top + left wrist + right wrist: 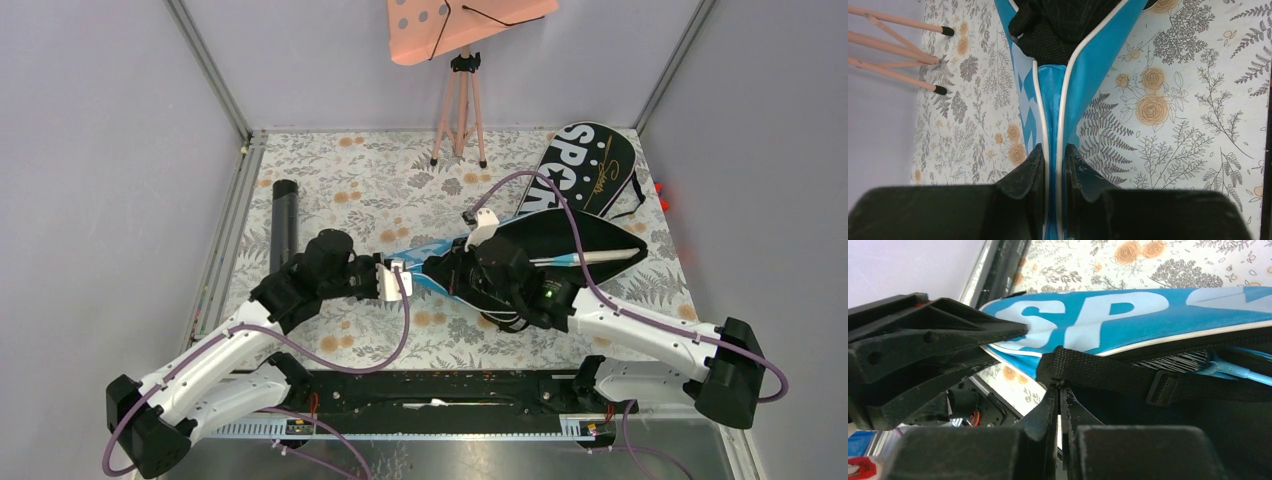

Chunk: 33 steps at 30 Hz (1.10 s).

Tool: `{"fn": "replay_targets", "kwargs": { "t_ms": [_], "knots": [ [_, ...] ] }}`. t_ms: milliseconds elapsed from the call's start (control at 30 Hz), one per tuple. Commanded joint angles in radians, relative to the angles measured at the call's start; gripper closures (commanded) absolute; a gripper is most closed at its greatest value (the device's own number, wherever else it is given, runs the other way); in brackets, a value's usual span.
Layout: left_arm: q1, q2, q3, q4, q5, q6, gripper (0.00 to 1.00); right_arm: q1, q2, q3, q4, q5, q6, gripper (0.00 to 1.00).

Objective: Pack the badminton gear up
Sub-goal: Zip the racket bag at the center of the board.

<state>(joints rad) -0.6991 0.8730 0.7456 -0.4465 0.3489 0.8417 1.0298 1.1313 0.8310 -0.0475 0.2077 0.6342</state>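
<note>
Two pairs of jaws grip one bag. The left gripper (1054,152) has its jaws clamped on the narrow, white-piped end of the blue SPORT bag (1095,55), low in the centre of the left wrist view. The right gripper (1059,394) has its jaws pressed together on the black strap (1108,375) at the bag's open edge. Inside the opening lies a racket (1223,366) with a light-blue throat. From above, the bag lies mid-frame on the floral surface (380,180). A black SPORT bag (585,170) sits at upper right, a black tube (283,225) lies at left, and the pink board's tripod (458,105) stands at top centre.
</note>
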Motion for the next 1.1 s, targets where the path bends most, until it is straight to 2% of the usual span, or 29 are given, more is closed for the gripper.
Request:
{"fn": "replay_targets", "kwargs": {
  "t_ms": [0, 133, 233, 300, 467, 667, 767, 900, 967, 1067],
  "knots": [
    [0.06, -0.007, -0.002, -0.204, -0.167, 0.036, 1.0, -0.168, -0.009, -0.049, -0.424, 0.059, -0.172, 1.0],
    [0.087, 0.0, 0.005, -0.223, -0.185, 0.06, 1.0, -0.236, 0.007, -0.066, -0.476, 0.004, -0.202, 1.0],
    [0.108, 0.004, 0.012, -0.233, -0.184, 0.075, 1.0, -0.286, -0.011, -0.07, -0.505, 0.038, -0.22, 1.0],
    [0.124, 0.01, 0.021, -0.246, -0.185, 0.081, 1.0, -0.303, -0.015, -0.05, -0.545, 0.141, -0.215, 1.0],
    [0.181, 0.013, 0.055, -0.29, -0.167, 0.128, 1.0, -0.329, 0.085, 0.058, -0.698, 0.657, -0.253, 1.0],
    [0.322, 0.001, 0.121, -0.301, -0.174, 0.17, 1.0, -0.456, 0.224, 0.191, -0.721, 0.853, -0.386, 1.0],
    [0.38, -0.001, 0.125, -0.296, -0.188, 0.196, 1.0, -0.555, 0.21, 0.167, -0.655, 0.829, -0.457, 1.0],
    [0.435, -0.007, 0.119, -0.275, -0.183, 0.214, 1.0, -0.644, 0.138, 0.074, -0.449, 0.727, -0.667, 1.0],
    [0.437, -0.002, 0.124, -0.279, -0.136, 0.201, 1.0, -0.645, 0.098, 0.071, -0.403, 0.533, -0.68, 1.0],
    [0.435, 0.012, 0.159, -0.301, 0.005, 0.168, 0.98, -0.626, 0.012, 0.025, -0.26, 0.057, -0.665, 1.0]
  ]
}}
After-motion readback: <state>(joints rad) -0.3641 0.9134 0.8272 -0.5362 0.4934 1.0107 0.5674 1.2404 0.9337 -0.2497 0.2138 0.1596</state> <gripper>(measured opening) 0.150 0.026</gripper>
